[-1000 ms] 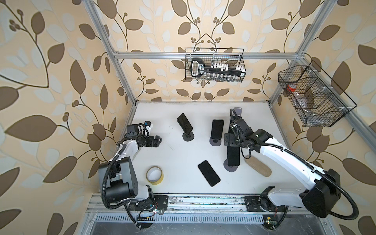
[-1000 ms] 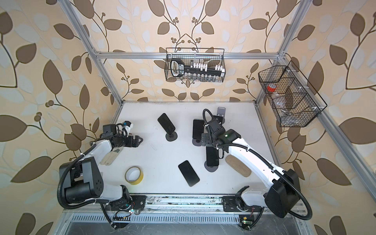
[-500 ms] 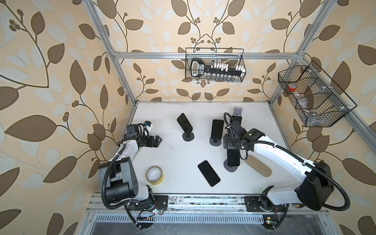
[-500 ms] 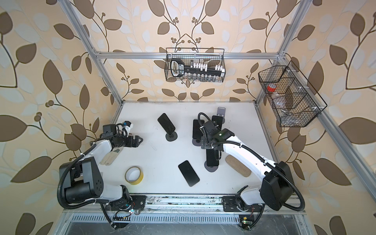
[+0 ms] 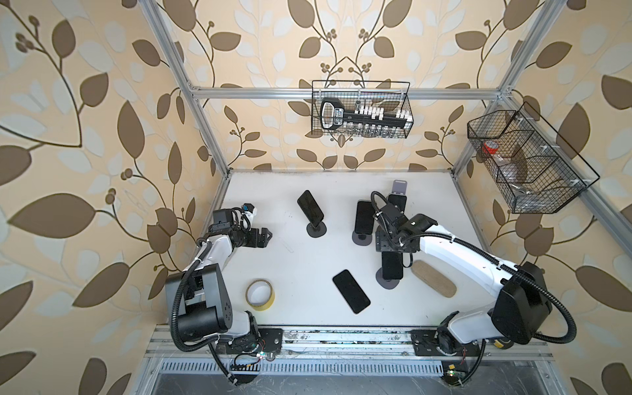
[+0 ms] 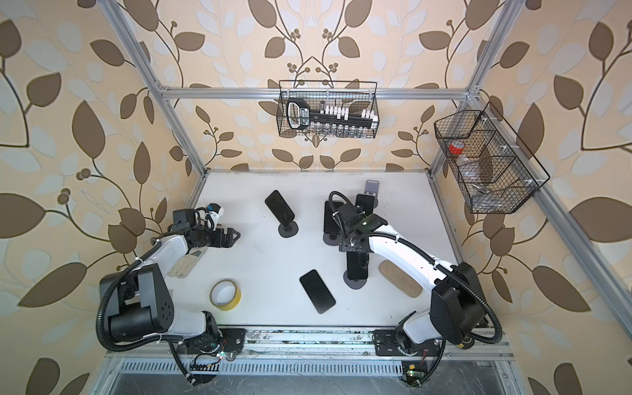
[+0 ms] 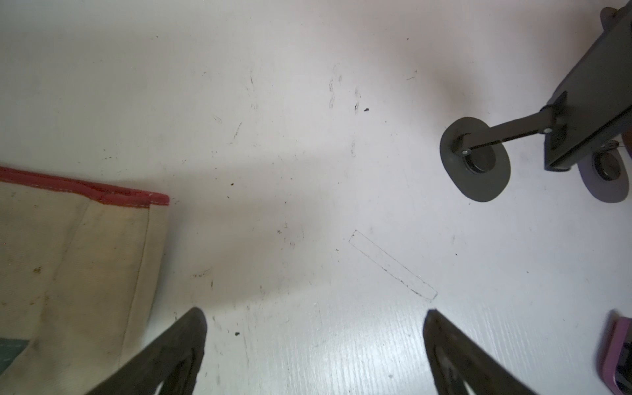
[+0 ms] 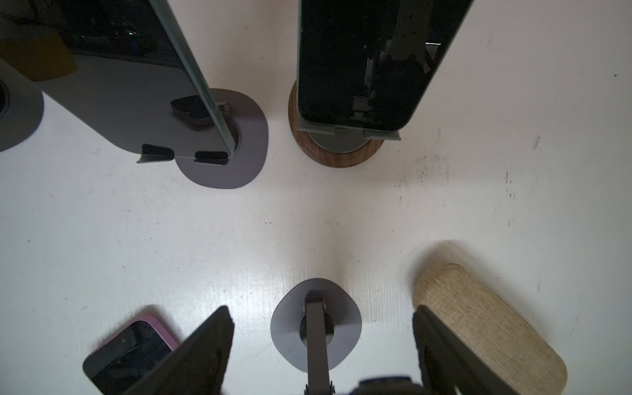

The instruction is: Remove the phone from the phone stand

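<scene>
Phone [image 5: 392, 270] sits upright on the near phone stand [image 5: 385, 284], directly under my right gripper [image 8: 321, 311]; jaws spread either side of it, nothing pinched. Risks as I see them: stand arm [image 8: 316, 342] lies between the jaws too, so a low pinch could grab it and drag the stand along; a tilted pull could hang the phone on the stand and tip it; second stand [image 5: 363, 239] is just beside the wrist. Left gripper [image 7: 315, 310] spread, idle over bare table [image 7: 307, 154].
</scene>
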Motion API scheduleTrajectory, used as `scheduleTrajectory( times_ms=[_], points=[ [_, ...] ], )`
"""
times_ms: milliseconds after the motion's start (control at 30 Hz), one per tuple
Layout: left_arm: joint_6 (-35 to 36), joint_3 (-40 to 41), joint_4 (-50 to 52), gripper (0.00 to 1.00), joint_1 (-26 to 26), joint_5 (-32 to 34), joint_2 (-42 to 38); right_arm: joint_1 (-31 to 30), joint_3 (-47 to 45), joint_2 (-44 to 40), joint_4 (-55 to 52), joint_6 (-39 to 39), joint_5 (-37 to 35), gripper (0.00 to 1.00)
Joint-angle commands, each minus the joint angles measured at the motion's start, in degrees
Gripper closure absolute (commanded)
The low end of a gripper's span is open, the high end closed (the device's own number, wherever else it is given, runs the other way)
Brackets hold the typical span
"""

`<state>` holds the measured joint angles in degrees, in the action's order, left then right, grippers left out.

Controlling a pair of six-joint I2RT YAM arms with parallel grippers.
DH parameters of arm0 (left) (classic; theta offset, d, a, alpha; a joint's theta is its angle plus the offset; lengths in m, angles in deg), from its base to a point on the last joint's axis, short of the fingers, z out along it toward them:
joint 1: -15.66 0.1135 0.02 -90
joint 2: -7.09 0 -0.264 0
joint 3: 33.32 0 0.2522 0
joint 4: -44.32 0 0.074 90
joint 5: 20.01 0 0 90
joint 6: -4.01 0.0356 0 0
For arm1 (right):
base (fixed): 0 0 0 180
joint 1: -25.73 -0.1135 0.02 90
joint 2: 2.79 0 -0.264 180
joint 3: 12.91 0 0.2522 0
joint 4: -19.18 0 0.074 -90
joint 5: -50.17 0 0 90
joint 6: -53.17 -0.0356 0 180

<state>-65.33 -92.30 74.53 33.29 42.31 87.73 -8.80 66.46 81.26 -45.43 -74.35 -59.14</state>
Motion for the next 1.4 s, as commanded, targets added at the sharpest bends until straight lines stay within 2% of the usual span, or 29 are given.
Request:
scheduleTrajectory(
  times_ms=[0, 400, 667, 1367],
  points=[
    [0.9, -1.1, 0.9, 0.01, 0.0, -1.3, -0.9, -0.5, 1.4, 1.1, -1.4, -1.2, -0.6, 0.18],
    [1.1, -1.1, 1.0, 0.01, 0.0, -1.5, -0.9, -2.0, 2.2, 4.1, -4.8, -3.7, -4.2, 0.2],
    [1.1, -1.1, 1.0, 0.01, 0.0, -1.6, -0.9, -2.3, 3.0, 4.6, -5.4, -3.4, -4.0, 0.3],
    [1.1, -1.2, 1.0, 0.01, 0.0, -1.6, -0.9, -2.1, 3.6, -4.6, -3.4, -2.2, -7.0, 0.33]
  ],
)
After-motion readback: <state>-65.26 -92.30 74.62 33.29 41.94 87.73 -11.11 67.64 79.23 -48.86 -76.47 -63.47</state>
